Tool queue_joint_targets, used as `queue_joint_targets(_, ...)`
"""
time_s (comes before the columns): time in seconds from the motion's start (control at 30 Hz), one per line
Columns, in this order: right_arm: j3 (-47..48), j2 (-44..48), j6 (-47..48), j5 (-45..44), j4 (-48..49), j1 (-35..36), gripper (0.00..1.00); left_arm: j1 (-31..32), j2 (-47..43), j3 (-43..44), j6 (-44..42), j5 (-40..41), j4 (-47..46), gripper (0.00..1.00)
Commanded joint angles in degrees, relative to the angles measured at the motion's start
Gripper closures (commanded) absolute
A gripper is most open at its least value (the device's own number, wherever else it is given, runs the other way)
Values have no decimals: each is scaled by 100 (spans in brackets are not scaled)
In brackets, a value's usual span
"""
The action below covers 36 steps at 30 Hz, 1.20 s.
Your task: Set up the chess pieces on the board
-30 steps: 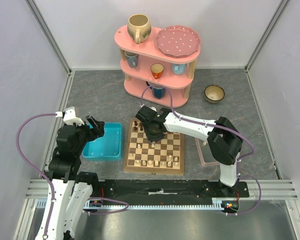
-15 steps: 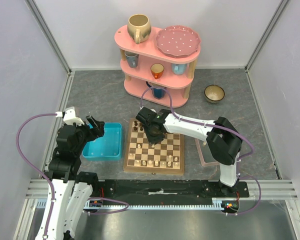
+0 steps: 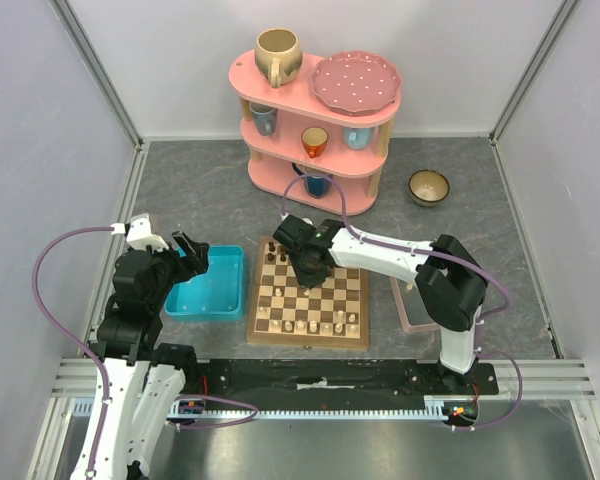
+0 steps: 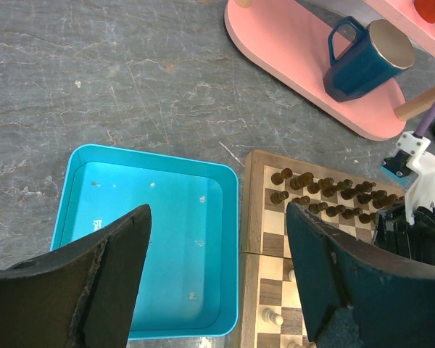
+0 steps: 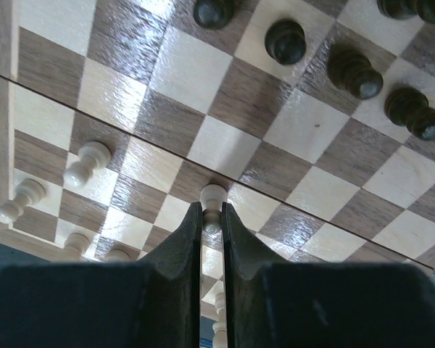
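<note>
since a second ago the right gripper (image 5: pixel 212 210) has drawn its jaws in and shifted slightly over the board (image 3: pixel 256 300); the left arm has not moved. nearest the arm bases, pale chessmen (image 3: pixel 315 325) stand on the board's near ranks – too small from above to tell their kinds. the right jaws are nearly together, pinching a pale chess piece (image 5: pixel 212 194) close to the board's centre seam; its wide foot shows past the tips, the head end between them, but whether it touches the square i cannot tell. the left gripper (image 4: pixel 217 217) hangs above the turquoise tray (image 4: pixel 152 154), jaws wide, holding nothing. a pink-rimmed tray (image 3: pixel 402 310) right of the board is mostly hidden behind the right arm. dark chessmen (image 4: pixel 326 192) crowd the far ranks – from above, the arm covers some of them. the tabletop (image 3: pixel 200 190) is grey and stone-patterned; farther back stands a pink shelf (image 3: pixel 315 115) with mugs and a spotted plate, a bowl (image 3: pixel 429 186) beside it, plain pale walls (image 3: pixel 40 120) around.
</note>
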State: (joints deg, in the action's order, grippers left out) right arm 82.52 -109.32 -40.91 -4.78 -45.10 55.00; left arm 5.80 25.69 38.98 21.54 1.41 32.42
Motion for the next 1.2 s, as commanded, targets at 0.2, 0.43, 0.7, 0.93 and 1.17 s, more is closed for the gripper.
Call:
queue_joint_targets(0.2,-1018,894,-154,-243,-60,116,91,-27,-20,-40,-36,-27,-281,18)
queue_joint_targets(0.43,-1133,1079,-242,-340,-288,335,90,-27,-12,-40,-36,-27,-280,18)
queue_joint_targets(0.7,-1159,1070,-260,-454,-482,467,90,-27,-20,-48,-36,-18,-272,19)
queue_joint_targets(0.93,-1256,1097,-295,-428,-491,520,90,-27,-12,-49,-27,-27,-281,18)
queue_joint_targets(1.17,-1238,1097,-313,-393,-482,573,90,-27,-12,-40,-36,-36,-280,18)
